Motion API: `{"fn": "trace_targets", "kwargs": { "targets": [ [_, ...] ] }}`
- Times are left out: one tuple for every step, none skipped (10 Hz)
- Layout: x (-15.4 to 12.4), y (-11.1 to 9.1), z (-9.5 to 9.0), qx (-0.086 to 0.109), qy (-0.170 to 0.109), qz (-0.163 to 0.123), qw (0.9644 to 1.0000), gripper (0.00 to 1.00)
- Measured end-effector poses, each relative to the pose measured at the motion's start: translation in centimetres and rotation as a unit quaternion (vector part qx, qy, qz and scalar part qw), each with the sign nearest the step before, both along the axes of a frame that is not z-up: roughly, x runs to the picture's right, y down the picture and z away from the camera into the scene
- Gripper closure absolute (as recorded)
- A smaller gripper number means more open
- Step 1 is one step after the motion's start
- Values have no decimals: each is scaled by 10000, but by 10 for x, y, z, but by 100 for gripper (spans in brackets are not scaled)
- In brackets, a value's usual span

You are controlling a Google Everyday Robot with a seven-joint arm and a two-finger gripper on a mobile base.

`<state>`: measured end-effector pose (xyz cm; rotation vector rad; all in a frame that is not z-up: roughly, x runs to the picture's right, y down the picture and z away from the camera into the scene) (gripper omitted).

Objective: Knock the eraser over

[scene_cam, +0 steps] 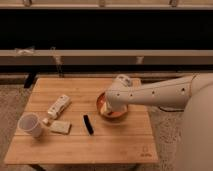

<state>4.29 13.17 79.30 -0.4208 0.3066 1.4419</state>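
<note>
The eraser shows as a small narrow black strip on the wooden table, left of centre near the front. My gripper hangs at the end of the white arm, low over the left part of an orange-brown bowl. It is a short way to the right of the eraser and a little behind it, not touching it. The arm reaches in from the right.
A long white bottle-like thing lies left of the eraser. A flat pale beige pad lies in front of it. A white cup stands at the front left. A dark wall with a ledge runs behind the table.
</note>
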Motion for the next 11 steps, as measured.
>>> {"fn": "trace_targets", "kwargs": {
  "targets": [
    [-6,6,-7,-3,-73,-33,10000,20],
    [-11,9,-11,-3,-142,-50,9999,20],
    [-18,10,-14,-3,-234,-92,9997,20],
    [-30,9,-15,-3,-354,-137,9993,20],
    [-42,9,-16,-10,-463,-191,9987,20],
    [-51,10,-17,-28,-551,-243,9982,20],
    [-60,11,-18,-50,-640,-283,9975,20],
    [-67,12,-19,-71,-702,-312,9970,20],
    [-74,13,-23,-98,-764,-341,9964,20],
    [-79,16,-29,-130,-825,-380,9958,20],
    [-83,18,-35,-145,-882,-411,9951,20]
  ]
}}
